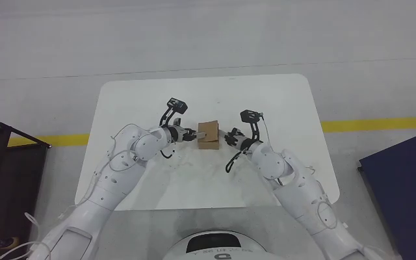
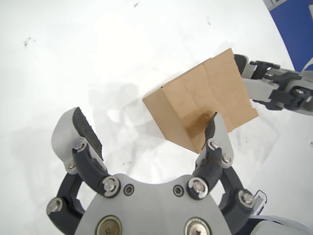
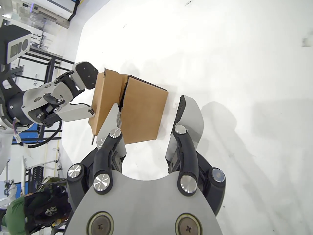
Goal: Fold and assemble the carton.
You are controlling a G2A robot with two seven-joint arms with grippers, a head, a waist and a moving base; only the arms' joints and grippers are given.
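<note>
I have the brown carton (image 1: 208, 135) at the middle of the table (image 1: 130, 104), between both arms. My left end effector (image 1: 194, 135) is open with one finger touching its side. My right end effector (image 1: 226, 137) is open too, one finger at the flap seam.

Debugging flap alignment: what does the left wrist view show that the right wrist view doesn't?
Left wrist: a creased carton panel with a dark shadow from a finger of the open left gripper. Right wrist: a dark gap between two panels, a finger of the open right gripper at it. Both: the brown carton on the white table, a gripper on each side.
</note>
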